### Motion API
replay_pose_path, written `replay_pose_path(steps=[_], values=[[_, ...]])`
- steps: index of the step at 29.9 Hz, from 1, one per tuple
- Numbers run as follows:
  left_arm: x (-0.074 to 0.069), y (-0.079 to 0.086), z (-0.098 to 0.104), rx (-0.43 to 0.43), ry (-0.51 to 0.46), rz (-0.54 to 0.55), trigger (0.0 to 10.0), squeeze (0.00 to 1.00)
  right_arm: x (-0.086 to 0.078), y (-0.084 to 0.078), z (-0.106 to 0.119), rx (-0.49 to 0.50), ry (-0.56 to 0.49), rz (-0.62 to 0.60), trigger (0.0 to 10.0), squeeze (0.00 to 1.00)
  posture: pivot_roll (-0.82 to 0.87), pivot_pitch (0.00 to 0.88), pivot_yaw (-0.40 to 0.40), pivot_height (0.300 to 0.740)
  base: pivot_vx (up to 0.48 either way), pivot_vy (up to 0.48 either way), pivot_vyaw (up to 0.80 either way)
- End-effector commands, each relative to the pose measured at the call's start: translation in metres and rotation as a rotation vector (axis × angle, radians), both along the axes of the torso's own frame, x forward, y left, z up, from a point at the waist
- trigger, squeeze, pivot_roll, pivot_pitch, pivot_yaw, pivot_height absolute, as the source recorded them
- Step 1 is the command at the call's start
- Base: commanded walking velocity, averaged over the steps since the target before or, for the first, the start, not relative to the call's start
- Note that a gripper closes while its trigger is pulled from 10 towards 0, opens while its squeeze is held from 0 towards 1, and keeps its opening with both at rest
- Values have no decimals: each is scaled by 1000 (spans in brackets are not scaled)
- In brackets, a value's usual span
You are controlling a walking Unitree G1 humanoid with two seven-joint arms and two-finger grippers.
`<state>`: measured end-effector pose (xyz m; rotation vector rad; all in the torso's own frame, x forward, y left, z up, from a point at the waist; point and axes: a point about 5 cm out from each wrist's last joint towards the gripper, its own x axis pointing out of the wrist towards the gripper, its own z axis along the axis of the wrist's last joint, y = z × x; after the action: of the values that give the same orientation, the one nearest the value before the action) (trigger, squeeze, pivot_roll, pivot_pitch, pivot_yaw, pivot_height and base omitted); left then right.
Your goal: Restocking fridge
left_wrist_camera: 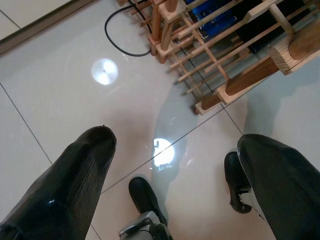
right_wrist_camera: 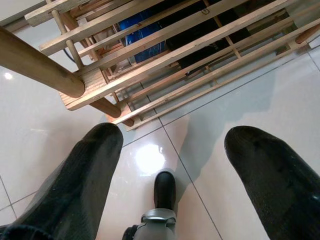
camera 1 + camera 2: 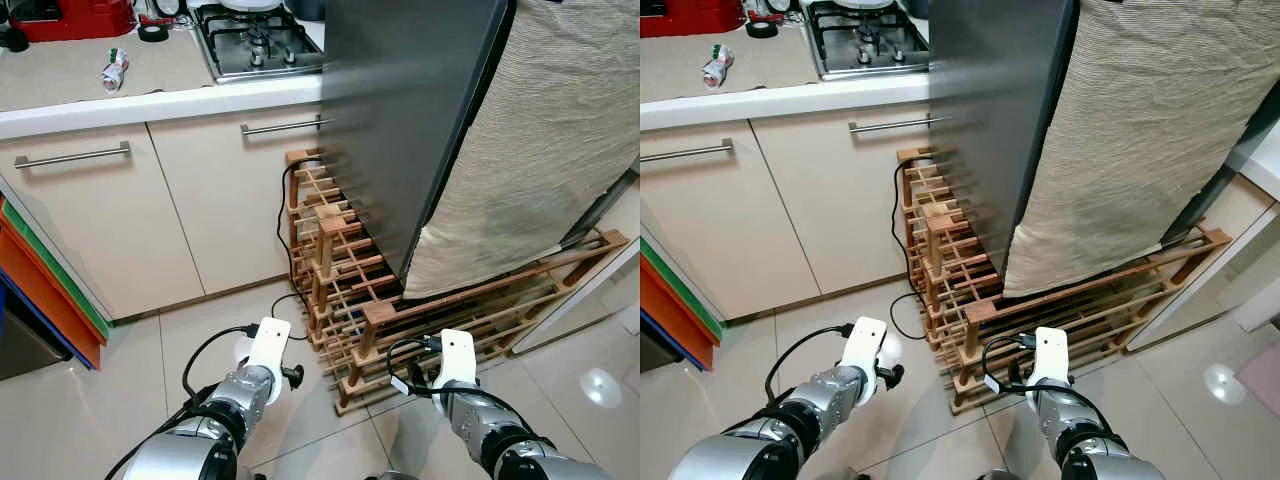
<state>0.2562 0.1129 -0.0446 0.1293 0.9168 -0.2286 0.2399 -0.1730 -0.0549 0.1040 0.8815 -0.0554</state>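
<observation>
The grey fridge (image 3: 400, 130) stands at one o'clock, door shut, a beige cloth (image 3: 540, 150) draped over it. A wooden rack (image 3: 340, 290) sits below. Both arms hang low, the left gripper (image 1: 175, 165) and the right gripper (image 2: 172, 165) spread wide and empty, probably just approaching.

left gripper (image 1: 175, 170) is hanging over the glossy tile floor (image 1: 50, 100), its two black fingers (image 1: 65, 190) standing wide apart with nothing between them. Wooden rack (image 1: 225, 55) is sitting on the tiles ahead, black cable (image 1: 117, 42) looping beside its corner, light spots glaring off the floor.
</observation>
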Motion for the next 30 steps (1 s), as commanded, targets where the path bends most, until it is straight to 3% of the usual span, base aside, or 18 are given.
replay_pose_path(steps=[1, 8, 13, 18, 24, 26, 29, 30], values=[[1, -2, 1, 0, -1, -10, 10000, 0, -3, -2, -2, -6, 10, -5, 10000, 0, -76, 0, -28, 732, 0, 0, 0], [-4, 2, -3, -12, 10, -11, 10000, 0, -13, -4, -8, -8, 33, 33, 10000, 0, -82, 0, -31, 732, 0, 0, 0], [-10, 3, -7, -50, 46, -25, 10000, 0, -31, -21, -16, -6, 68, -6, 10000, 0, -93, 0, -30, 732, 0, 0, 0], [1, 10, 1, -140, 20, 10, 10000, 0, -41, -33, -18, 30, 52, -26, 10000, 0, -103, 0, -28, 732, 0, 0, 0], [36, 21, 40, -233, -168, -86, 10000, 0, -46, -54, -12, -16, -55, 9, 10000, 0, -122, 0, -23, 732, 0, 0, 0], [51, 26, 66, -182, -373, -110, 10000, 0, -46, -62, -9, -82, -97, 44, 10000, 0, -129, 0, -20, 732, 0, 0, 0], [62, 24, 91, -231, -512, -75, 10000, 0, -51, -73, -7, -137, -123, 16, 10000, 0, -130, 0, -24, 732, 0, 0, 0], [62, 24, 91, -231, -512, -75, 10000, 0, -51, -73, -7, -137, -123, 16, 10000, 0, -130, 0, -24, 732, 0, 0, 0]])
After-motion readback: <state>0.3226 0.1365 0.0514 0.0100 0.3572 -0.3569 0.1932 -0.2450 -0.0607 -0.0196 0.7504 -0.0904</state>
